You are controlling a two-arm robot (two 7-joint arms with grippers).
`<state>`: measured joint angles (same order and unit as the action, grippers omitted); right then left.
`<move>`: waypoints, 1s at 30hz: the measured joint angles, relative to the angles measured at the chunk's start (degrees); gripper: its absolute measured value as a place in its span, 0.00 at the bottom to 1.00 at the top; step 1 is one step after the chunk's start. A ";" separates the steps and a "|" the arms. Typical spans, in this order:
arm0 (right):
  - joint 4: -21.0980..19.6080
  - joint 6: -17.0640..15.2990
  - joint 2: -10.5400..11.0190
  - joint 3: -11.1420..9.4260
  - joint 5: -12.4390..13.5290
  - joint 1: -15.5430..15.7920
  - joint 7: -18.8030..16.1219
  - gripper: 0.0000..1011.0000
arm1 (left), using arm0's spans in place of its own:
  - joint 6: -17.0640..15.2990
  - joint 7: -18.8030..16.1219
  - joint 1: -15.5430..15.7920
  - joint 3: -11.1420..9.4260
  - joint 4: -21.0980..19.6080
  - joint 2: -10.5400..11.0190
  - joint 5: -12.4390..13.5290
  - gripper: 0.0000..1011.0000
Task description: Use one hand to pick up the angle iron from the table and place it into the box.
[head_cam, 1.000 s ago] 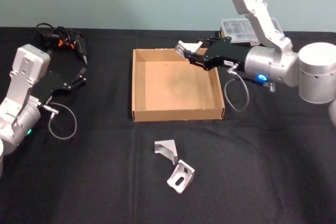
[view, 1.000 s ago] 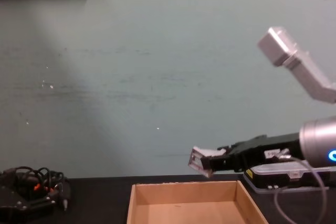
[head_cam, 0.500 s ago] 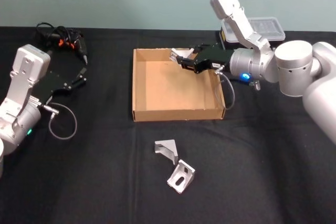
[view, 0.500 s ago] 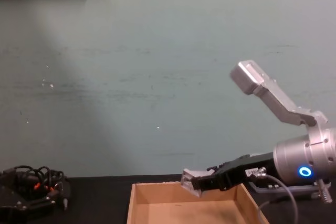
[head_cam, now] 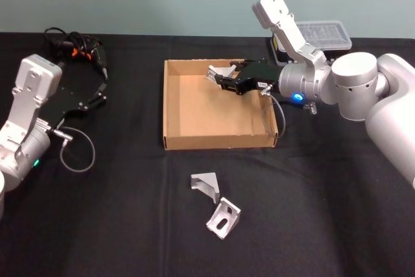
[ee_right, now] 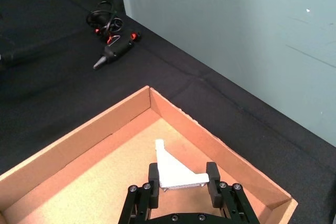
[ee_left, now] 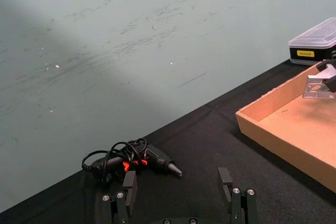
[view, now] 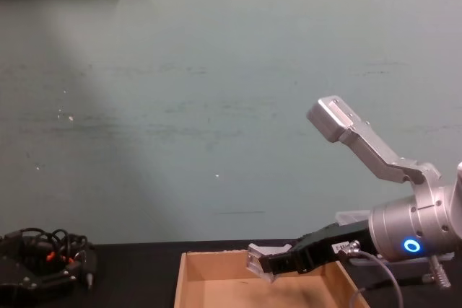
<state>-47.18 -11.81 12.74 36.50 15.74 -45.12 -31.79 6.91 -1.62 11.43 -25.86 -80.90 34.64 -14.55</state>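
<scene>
The black tabletop (head_cam: 130, 238) spans the whole work area under a pale green wall. The silver-grey right arm (head_cam: 350, 85) reaches in from the right, across the right wall of the tan cardboard box (head_cam: 217, 141), which sits near the tabletop's middle. The left arm (head_cam: 26, 121) is parked over the tabletop's left side, well apart from the box. A black case with a clear lid (head_cam: 318, 34) stands behind the right arm near the far edge, and a cabled hot glue gun lies at the far left. The right tool (head_cam: 225, 79) hangs inside the box's outline near the far wall, its 2 fingers (ee_right: 211, 174) clamped on a held angle iron (ee_right: 170, 171), 1 flange between them and the other pointing away. In the chest view this piece sits about level with the box's rim; whether it touches the floor cannot be told. The left tool (ee_left: 177, 182) has its fingers spread wide with nothing between them. On the tabletop just in front of the box lie a loose angle iron (head_cam: 205, 186) and, touching or almost touching it, another loose bracket (head_cam: 224, 218).
</scene>
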 joint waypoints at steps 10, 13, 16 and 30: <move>0.96 -0.80 -0.71 -1.07 -1.19 0.20 -0.60 0.64 | 0.00 0.00 0.00 0.00 0.00 0.00 0.00 0.99; 0.95 -1.02 -0.78 -1.41 -1.29 0.34 -0.79 0.73 | 0.00 0.00 0.00 0.00 0.00 0.00 0.00 0.99; 0.95 -1.15 -0.82 -1.91 -1.37 0.51 -1.11 0.83 | 0.00 0.00 0.00 0.00 0.00 0.00 0.00 0.99; -13.11 -3.11 3.82 -7.02 1.06 6.35 -0.27 0.99 | 0.00 0.00 0.00 -0.01 0.00 0.00 0.00 0.99</move>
<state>-60.29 -14.91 16.56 29.48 16.80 -38.76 -32.06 6.91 -1.62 11.43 -25.87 -80.90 34.65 -14.54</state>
